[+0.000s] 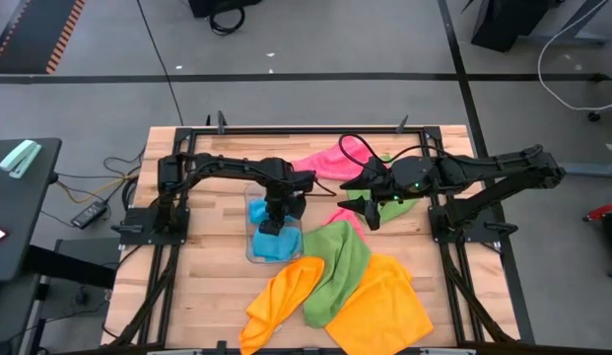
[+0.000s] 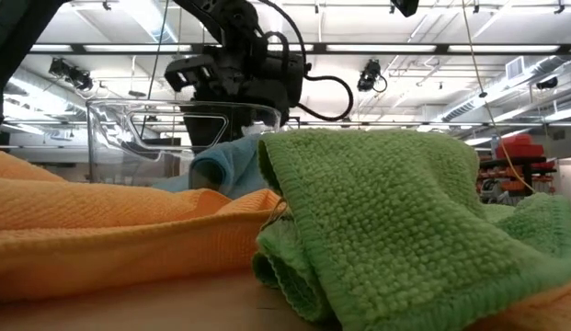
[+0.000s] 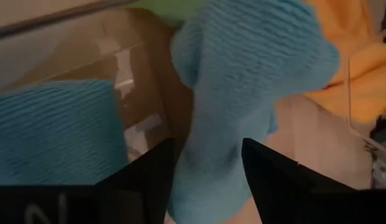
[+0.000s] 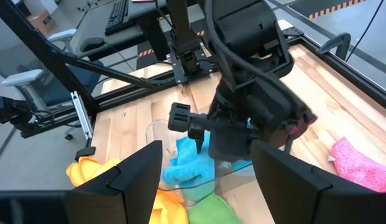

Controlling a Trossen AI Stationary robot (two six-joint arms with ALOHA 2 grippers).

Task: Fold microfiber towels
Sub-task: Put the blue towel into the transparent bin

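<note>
The left gripper (image 3: 205, 171), fingers apart, straddles a blue towel (image 3: 255, 74), seemingly without pinching it.

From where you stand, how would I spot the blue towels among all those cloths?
Start at the wooden table and find the clear tray near its middle, under the left arm's tool. The two blue towels lie bunched in that tray. They are the only blue cloths; the orange, green and pink ones lie on the table itself.
</note>
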